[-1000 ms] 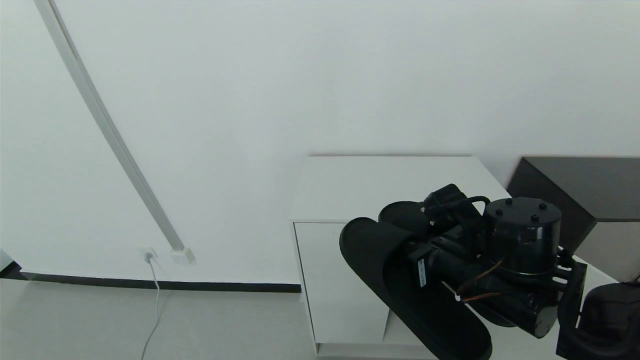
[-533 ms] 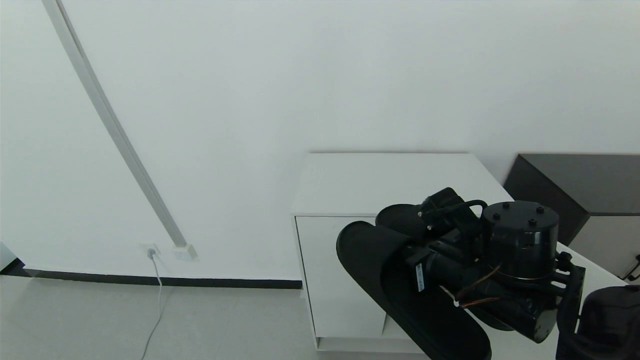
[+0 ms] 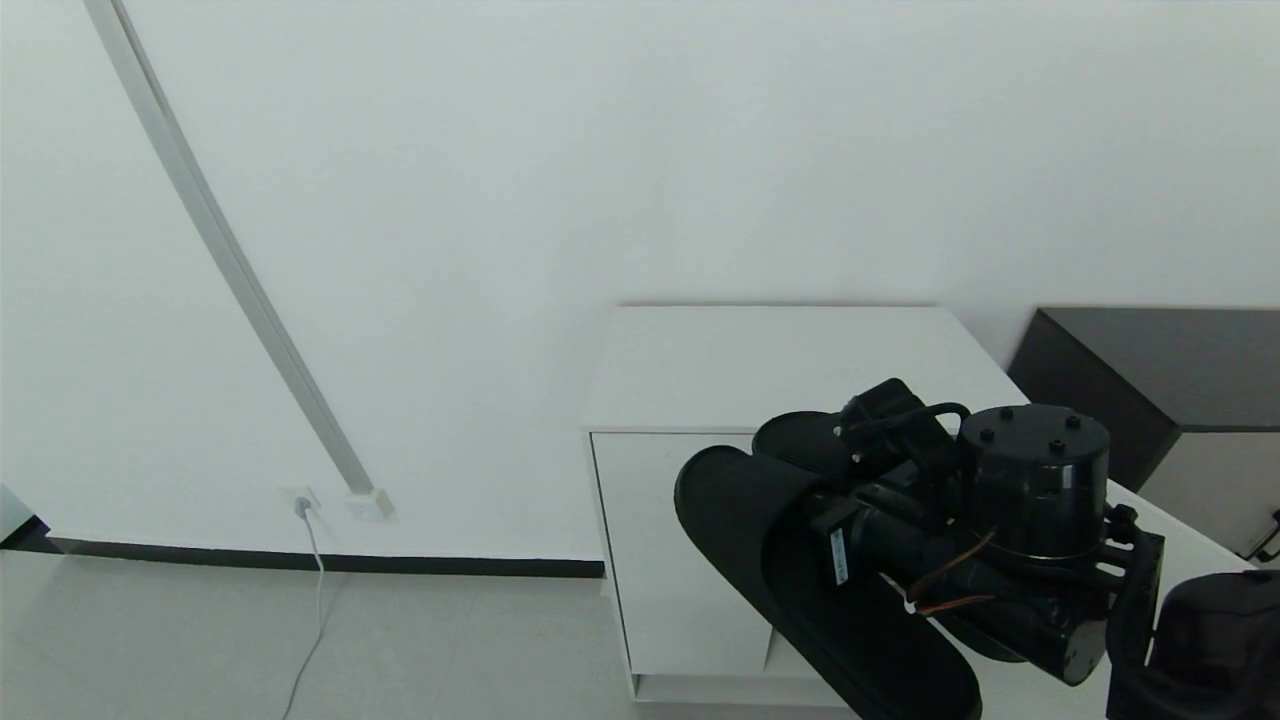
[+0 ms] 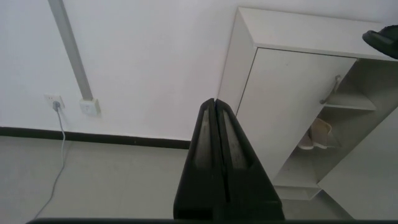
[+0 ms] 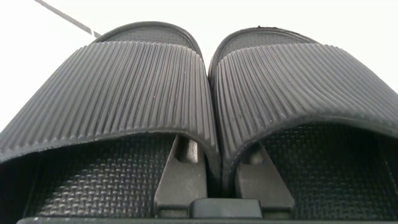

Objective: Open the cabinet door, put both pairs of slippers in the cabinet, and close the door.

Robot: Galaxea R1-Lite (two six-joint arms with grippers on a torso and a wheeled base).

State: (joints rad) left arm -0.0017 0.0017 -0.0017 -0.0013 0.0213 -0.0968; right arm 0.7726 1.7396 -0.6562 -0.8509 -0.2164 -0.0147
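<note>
Head view only: black slippers (image 3: 770,530) held in the air at 4 o'clock, in front of white cabinet (image 3: 780,360); dark unit (image 3: 1160,370) at 3 o'clock; wall socket (image 3: 300,503) w/ cable at 8 o'clock.
L wrist view only: cabinet interior open beside a panel (image 4: 289,99) w/ bar handle; light slippers (image 4: 314,135) on a shelf inside.
R wrist view only: how the fingers sit under the straps.
Count: black slippers 2; light slippers approx 2, too small to be sure; white cabinet 1.
R gripper (image 5: 219,162): one finger (image 5: 180,180) under each strap, clamped on the two adjoining strap sides.
L gripper (image 4: 214,112): fingers pressed together, holding nothing, well apart from cabinet.
</note>
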